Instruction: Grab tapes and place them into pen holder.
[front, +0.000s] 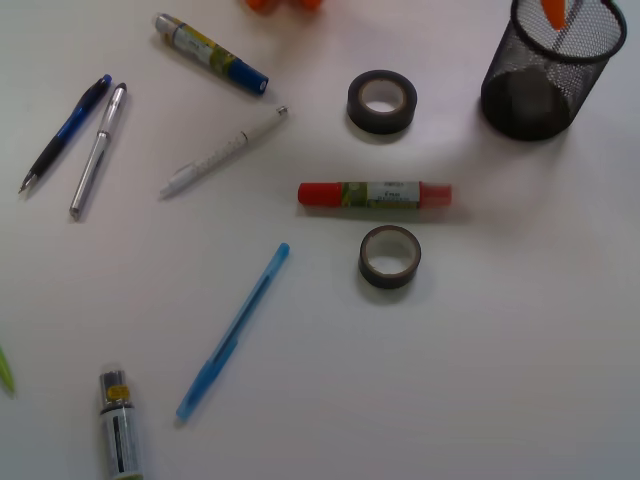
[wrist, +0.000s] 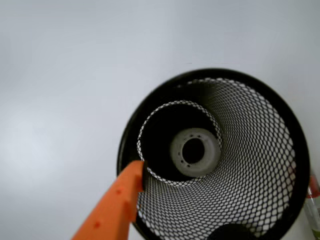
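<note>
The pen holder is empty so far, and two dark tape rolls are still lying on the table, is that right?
Not quite. The pen holder is not empty: the wrist view shows a whitish tape roll lying at its bottom. The rest holds: two dark tape rolls lie on the table in the front view.

Bright, even light, soft shadows.
From the front, the white table (front: 500, 380) looks slightly washed out, and the pen holder (front: 545, 75) casts only a faint shadow. Through my wrist camera my orange finger (wrist: 112, 210) blurs up close and the corners dim.
</note>
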